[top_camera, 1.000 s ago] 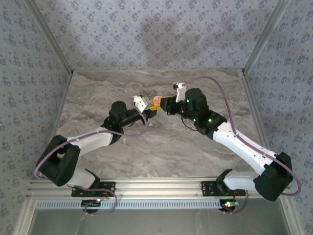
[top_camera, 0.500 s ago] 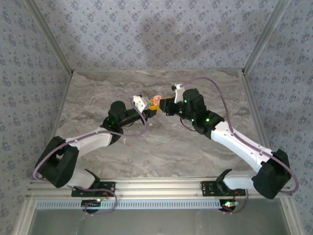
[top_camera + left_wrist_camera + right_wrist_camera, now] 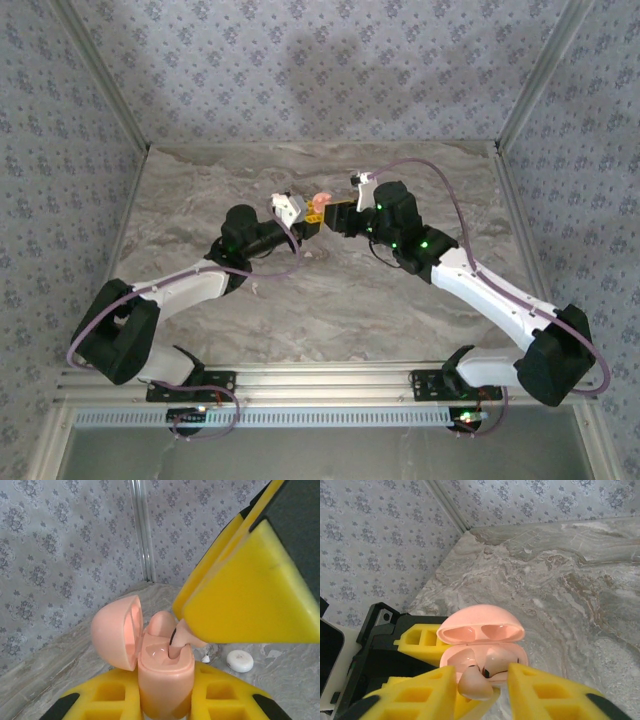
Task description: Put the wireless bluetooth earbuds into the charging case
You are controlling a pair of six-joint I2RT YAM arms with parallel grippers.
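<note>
The charging case (image 3: 162, 677) is a soft peach pink, and its open lid (image 3: 117, 632) is a shade rosier inside. The earbuds (image 3: 476, 682) match it in pale pink, one with a dark spot near its tip. The left gripper (image 3: 165, 705) and the right gripper (image 3: 480, 697) have bright yellow fingers (image 3: 250, 595) backed with black. The arms (image 3: 490, 295) are white and black with green lights and purple cables (image 3: 425, 159). The table (image 3: 350, 310) is grey-beige marble with pale veins, and the puck (image 3: 240, 661) is white. The walls (image 3: 300, 70) wear grey-blue floral wallpaper between silver metal posts (image 3: 103, 80).
</note>
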